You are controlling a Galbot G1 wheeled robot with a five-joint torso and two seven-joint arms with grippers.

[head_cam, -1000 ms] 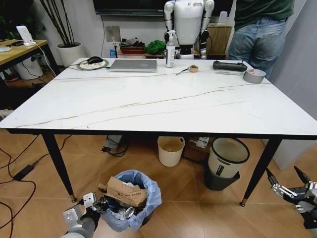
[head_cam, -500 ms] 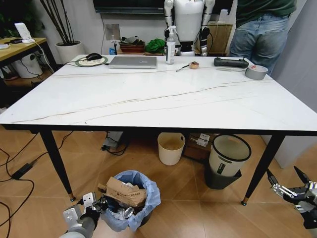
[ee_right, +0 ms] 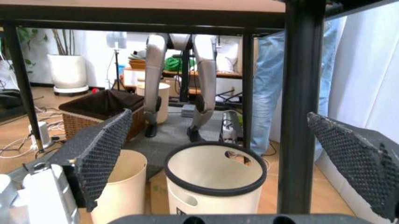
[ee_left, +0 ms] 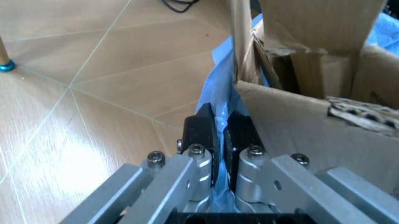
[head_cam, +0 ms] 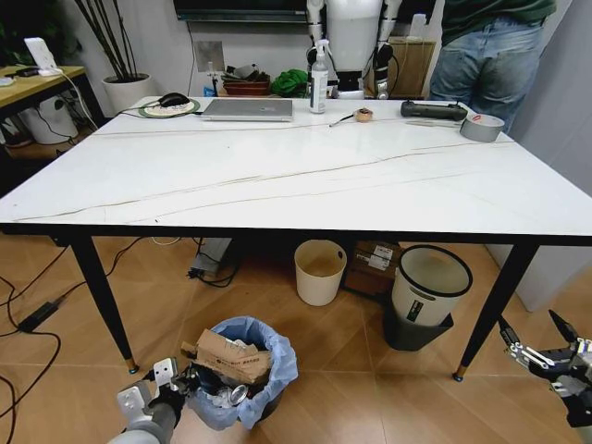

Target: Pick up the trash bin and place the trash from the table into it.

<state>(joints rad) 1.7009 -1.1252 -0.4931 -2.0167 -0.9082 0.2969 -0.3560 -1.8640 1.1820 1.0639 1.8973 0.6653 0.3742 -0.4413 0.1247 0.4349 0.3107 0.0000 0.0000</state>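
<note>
The small round bin lined with a ruffled light blue plastic bag (head_cam: 242, 370) sits on the floor near the white marble-look worktop (head_cam: 296, 171), holding brown cardboard (head_cam: 231, 357); the left tool (ee_left: 217, 140) is clamped on its rim, the right tool (head_cam: 541, 344) hangs spread apart, low right

The trash bin (head_cam: 242, 370) stands upright on the floor before the table (head_cam: 277, 185), its ruffled blue liner holding brown cardboard (head_cam: 231, 357) and what looks like crumpled wrappers.
</note>
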